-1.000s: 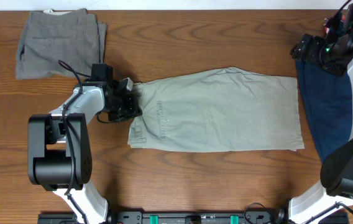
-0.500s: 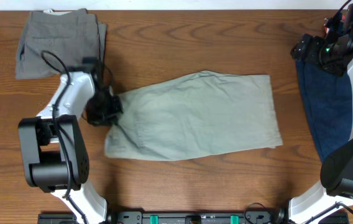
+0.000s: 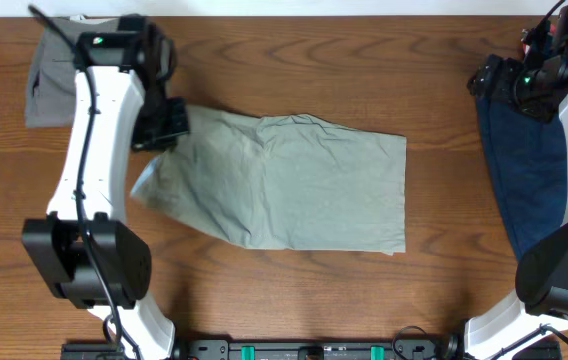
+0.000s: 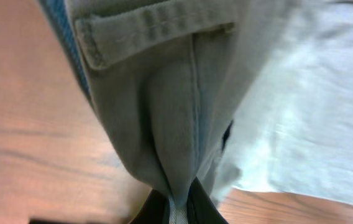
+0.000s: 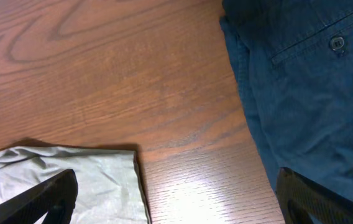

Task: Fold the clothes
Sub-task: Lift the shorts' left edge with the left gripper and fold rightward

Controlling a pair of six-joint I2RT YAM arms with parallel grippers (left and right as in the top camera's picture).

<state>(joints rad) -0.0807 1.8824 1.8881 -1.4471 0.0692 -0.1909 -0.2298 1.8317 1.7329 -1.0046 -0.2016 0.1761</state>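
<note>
Pale khaki-beige cloth shorts point(image 3: 284, 190) lie spread across the middle of the brown wooden table point(image 3: 314, 60). Their upper-left waistband end, showing a light blue lining, is pinched in the left gripper point(image 3: 164, 122), whose jaws are closed on the cloth. That corner seems raised off the wood. The right gripper point(image 3: 492, 80) hangs with its jaws spread wide at the far right edge, above navy blue shorts point(image 3: 529, 170). Grey folded shorts point(image 3: 46, 85) lie at the far left, partly behind the left arm.
</note>
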